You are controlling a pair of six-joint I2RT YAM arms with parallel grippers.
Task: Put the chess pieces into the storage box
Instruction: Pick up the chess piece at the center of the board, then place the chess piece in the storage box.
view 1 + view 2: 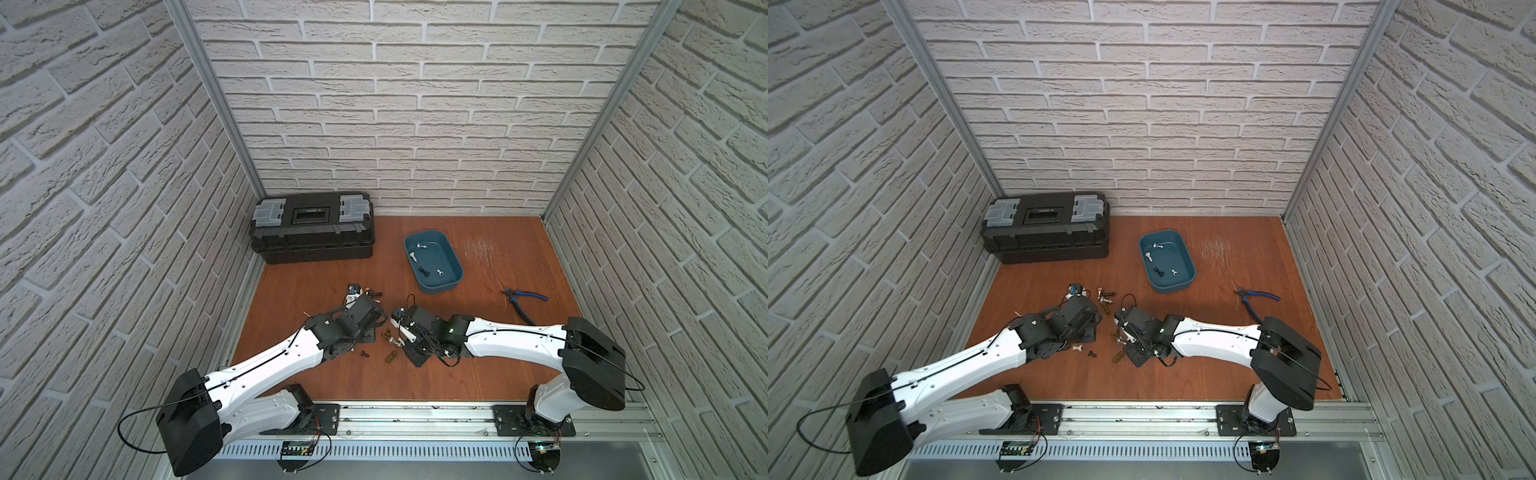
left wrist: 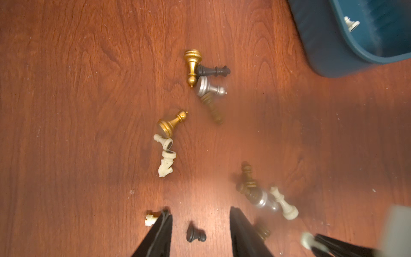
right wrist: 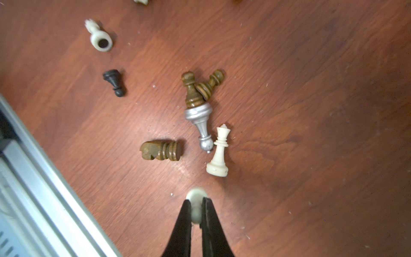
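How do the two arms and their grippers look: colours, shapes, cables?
The left arm and right arm have white tapered shells with bulky black joints; a thin black cable runs along each. The left gripper and right gripper have slim black pointed fingers.

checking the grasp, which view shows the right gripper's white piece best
Right wrist view: the white piece sits close but blurred, pinched in the right gripper. The left wrist view catches it only as an edge blur; in both top views it is too small to tell.
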